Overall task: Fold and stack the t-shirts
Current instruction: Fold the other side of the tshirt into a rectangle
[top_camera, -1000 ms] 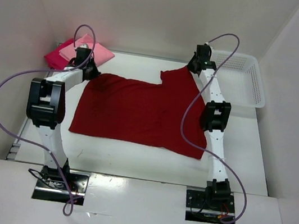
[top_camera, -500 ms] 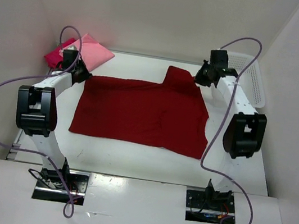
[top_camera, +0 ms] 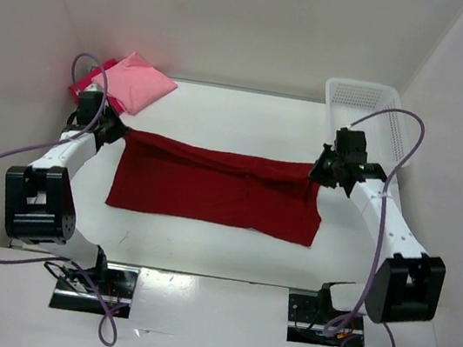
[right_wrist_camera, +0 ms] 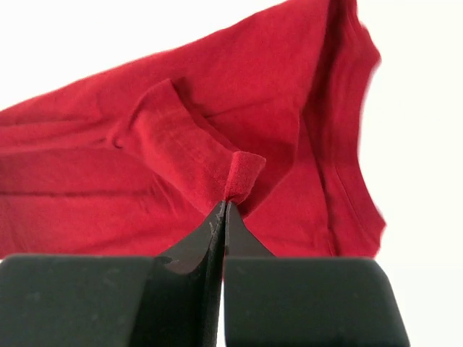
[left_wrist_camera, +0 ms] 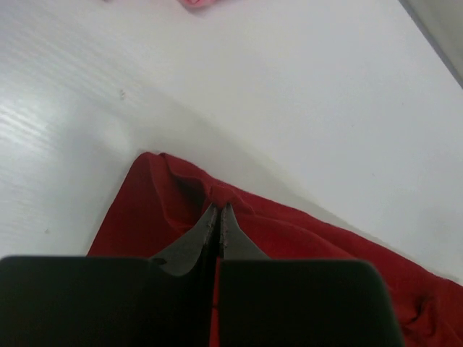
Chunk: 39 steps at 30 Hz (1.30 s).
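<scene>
Table [top_camera: 227, 256]: all three shirts are being carried on it, with the basket at its far right corner.
Dark red t-shirt [top_camera: 220, 191]: its near half is being left flat at mid-table, while its far edge is being held raised between the two arms.
Change: a second ago the shirt was lying with its near side already folded in; the far edge is now being drawn toward the near hem, so the second fold is judged to be underway.
Basket [top_camera: 360, 86]: nothing is being seen inside it.
Stack: the light pink t-shirt [top_camera: 136, 82] is being kept folded on the crimson-magenta t-shirt [top_camera: 80, 90] at the far left.
Left gripper [left_wrist_camera: 219, 217]: the far left corner of the cloth is being pinched tight.
Right gripper [right_wrist_camera: 224, 213]: a fold of the sleeve hem is being clamped.
</scene>
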### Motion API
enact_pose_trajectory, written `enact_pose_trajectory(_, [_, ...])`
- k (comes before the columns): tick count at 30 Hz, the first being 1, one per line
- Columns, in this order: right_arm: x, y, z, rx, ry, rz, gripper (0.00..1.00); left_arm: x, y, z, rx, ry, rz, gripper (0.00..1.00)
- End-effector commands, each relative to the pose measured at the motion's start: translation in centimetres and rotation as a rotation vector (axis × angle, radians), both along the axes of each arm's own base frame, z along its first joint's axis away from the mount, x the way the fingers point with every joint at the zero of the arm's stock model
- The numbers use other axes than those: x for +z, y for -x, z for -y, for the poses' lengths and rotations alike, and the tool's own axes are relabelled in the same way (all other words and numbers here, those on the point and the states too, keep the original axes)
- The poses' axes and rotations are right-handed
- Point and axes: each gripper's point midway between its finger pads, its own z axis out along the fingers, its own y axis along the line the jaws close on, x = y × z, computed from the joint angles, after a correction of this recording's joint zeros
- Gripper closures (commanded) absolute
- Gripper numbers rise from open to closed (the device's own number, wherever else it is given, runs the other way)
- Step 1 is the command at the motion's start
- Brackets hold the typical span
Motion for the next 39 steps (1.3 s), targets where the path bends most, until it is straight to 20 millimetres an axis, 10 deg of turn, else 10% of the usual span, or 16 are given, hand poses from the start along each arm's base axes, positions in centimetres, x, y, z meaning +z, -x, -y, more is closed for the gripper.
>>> enact_pose_trajectory(1, [0.7,2.8,0.9,-0.022,0.010,0.009,1.00,1.5,1.5,-0.8,0.024,-0.005,0.038,1.00])
enact_pose_trajectory(7, [2.6,5.6,1.4,-0.036,0.046,-0.006,1.00,2.2,4.1,-0.2,0.024,-0.006,0.039,1.00])
enact_pose_trajectory(13, [-1.2,9.1,0.5,-0.041,-0.014,-0.206,1.00,-2.4,7.4,-0.8,0.071,-0.030,-0.125,0.91])
enact_pose_trajectory(18, [-2.0,11.1,0.6,-0.055,-0.021,-0.282,0.97,-2.4,8.9,-0.8,0.123,-0.009,-0.151,0.80])
enact_pose_trajectory(22, [-1.6,11.9,0.7,-0.047,-0.018,-0.269,0.76,-0.4,9.1,-1.3,0.184,0.000,-0.104,0.60])
enact_pose_trajectory(27, [-0.1,10.2,0.1,-0.011,-0.015,-0.205,0.61,3.0,7.4,-1.3,0.150,-0.014,-0.021,0.57])
enact_pose_trajectory(32, [-0.6,5.9,-3.6,0.085,-0.036,-0.115,1.00,2.5,5.0,3.9,-0.041,-0.011,0.029,0.57])
enact_pose_trajectory(34, [-1.0,3.3,-6.0,0.114,-0.024,-0.067,1.00,2.0,4.5,6.6,-0.100,-0.011,0.036,0.57])
enact_pose_trajectory(39, [-2.6,-0.8,-9.1,0.137,0.030,-0.025,0.52,-2.4,4.6,8.8,-0.156,0.009,-0.055,0.57])
